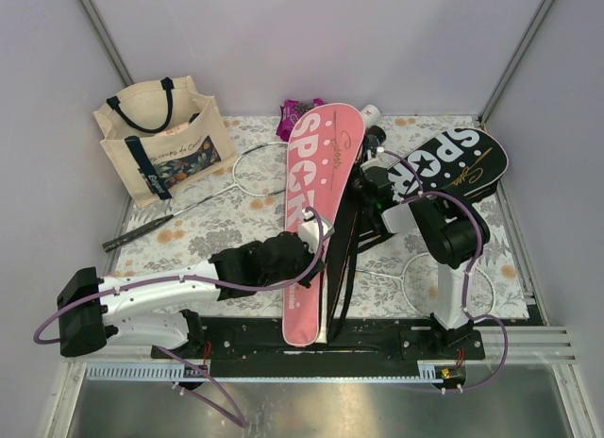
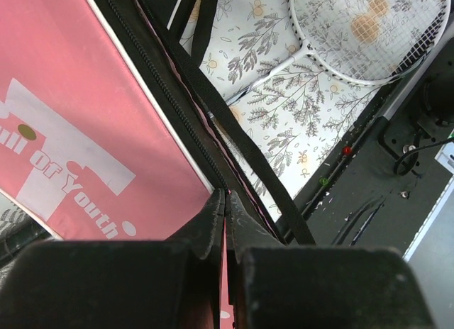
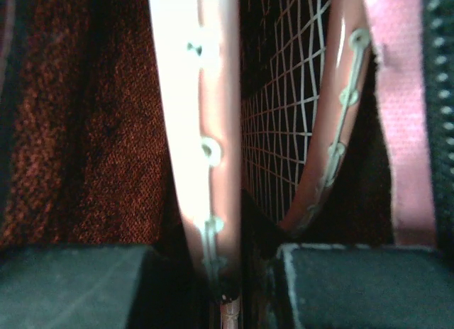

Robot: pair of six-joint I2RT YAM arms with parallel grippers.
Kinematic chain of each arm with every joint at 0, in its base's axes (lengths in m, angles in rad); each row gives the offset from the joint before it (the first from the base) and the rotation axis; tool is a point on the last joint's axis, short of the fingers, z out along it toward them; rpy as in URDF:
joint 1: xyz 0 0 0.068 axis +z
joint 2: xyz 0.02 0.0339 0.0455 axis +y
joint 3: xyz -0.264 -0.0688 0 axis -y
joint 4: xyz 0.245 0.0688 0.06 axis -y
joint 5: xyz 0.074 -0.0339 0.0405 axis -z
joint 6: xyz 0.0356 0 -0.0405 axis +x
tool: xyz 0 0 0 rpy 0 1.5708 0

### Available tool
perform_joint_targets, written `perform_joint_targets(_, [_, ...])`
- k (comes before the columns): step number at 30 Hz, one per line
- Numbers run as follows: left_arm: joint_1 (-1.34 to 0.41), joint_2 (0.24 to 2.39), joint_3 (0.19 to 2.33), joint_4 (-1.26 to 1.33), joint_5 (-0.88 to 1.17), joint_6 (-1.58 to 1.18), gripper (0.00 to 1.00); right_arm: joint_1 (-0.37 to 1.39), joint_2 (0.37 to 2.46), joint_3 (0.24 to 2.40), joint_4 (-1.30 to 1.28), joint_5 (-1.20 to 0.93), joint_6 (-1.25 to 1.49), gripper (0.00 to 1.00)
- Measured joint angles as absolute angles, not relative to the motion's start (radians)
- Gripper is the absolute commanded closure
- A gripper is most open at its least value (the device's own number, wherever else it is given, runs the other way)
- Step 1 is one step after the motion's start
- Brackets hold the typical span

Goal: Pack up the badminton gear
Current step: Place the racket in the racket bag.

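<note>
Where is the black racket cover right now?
In the top view, the black cover lies at the table's far right, right of the pink cover.

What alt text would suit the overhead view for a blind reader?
Two robot arms work on a pink cover at centre: the left gripper pinches its edge, the right gripper reaches into its open side. A black cover lies far right, a tote far left, a racket beside it, a second racket by the right arm.

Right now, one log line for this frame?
left hand: shut on pink cover edge | right hand: gripping racket rim inside that cover | black cover: flat on table
</note>
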State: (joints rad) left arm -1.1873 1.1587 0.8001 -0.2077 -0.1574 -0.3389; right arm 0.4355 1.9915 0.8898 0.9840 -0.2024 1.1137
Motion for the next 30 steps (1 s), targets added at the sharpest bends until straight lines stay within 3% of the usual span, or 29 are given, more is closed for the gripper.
perform_joint_targets(20, [-1.179, 1.131, 0.750, -0.123, -0.150, -0.439, 1.00, 0.495, 2.019, 0.973, 0.920, -0.057, 1.078, 1.00])
perform_joint_targets(25, [-1.178, 1.131, 0.702, -0.070, -0.149, -0.466, 1.00, 0.539, 2.019, 0.981, 0.911, 0.008, 1.047, 0.92])
perform_joint_targets(30, [-1.185, 1.137, 0.660, -0.029, -0.141, -0.499, 1.00, 0.569, 2.003, 0.957, 0.891, 0.037, 1.038, 0.67])
